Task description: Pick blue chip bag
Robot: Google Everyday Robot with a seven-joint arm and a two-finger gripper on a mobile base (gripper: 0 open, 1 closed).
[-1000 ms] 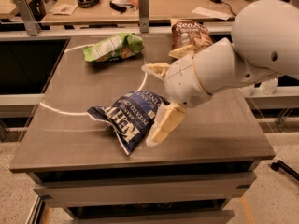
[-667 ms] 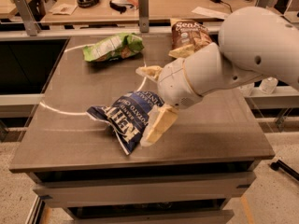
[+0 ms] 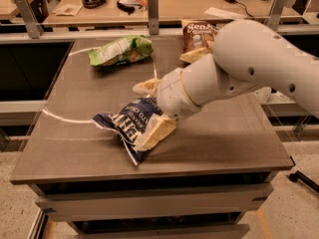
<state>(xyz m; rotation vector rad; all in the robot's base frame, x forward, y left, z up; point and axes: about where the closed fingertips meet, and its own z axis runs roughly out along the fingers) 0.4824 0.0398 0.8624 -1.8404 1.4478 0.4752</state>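
Gripper (image 3: 143, 114) sits mid-tabletop (image 3: 224, 138), low over the right end of the blue chip bag (image 3: 124, 128), jaws spread, one finger by the bag's far edge and one lying on its near corner. The white arm (image 3: 239, 63) blocks the right-rear approach and hides part of the brown bag (image 3: 196, 33). The green bag (image 3: 119, 50) takes the back-left. Bare lanes: left side between the green bag and the blue chip bag, the front-left corner, and the front-right strip under the arm. A rail with upright posts (image 3: 153, 6) closes off the back edge.
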